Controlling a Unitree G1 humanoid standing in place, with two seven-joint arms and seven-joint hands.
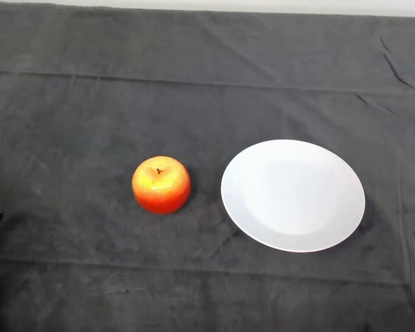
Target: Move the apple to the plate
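No legible text, no labels, no brand marks, no numbers, no signs on any surface in the head view

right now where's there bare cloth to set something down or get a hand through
Bare cloth runs all along the far side behind the apple and the plate, along the near edge in front of both, and right of the plate. The tightest spot is the narrow gap between apple and plate; they sit apart, not touching.
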